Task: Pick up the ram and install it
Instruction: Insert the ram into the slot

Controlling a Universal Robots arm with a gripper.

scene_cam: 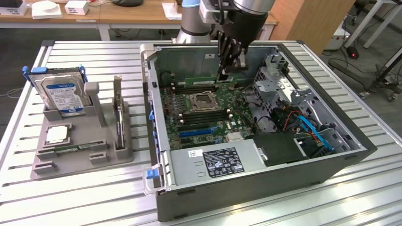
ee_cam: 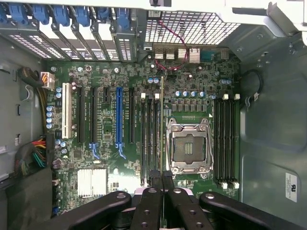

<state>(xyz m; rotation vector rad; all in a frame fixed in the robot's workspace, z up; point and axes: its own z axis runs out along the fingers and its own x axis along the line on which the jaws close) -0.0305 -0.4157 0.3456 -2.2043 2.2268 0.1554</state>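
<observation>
The ram (ee_cam: 161,120) is a thin green stick seen edge-on in the wrist view, running along the memory slots (ee_cam: 148,139) right beside the processor socket (ee_cam: 188,148). My gripper (ee_cam: 160,179) is shut on it between its middle and one end, with a dark fingertip on each side. In the exterior view the gripper (scene_cam: 223,75) reaches down into the open computer case (scene_cam: 351,155), and the ram (scene_cam: 201,81) shows as a green strip low over the far slots of the motherboard. Whether it touches the slot I cannot tell.
A grey fixture (scene_cam: 82,155) at the exterior view's left holds a hard drive (scene_cam: 63,94), a square processor chip (scene_cam: 56,134) and another green stick (scene_cam: 119,117) standing on edge. Inside the case are a second slot bank (ee_cam: 225,139), blue card slots (ee_cam: 119,115), cables and a power supply (scene_cam: 217,162).
</observation>
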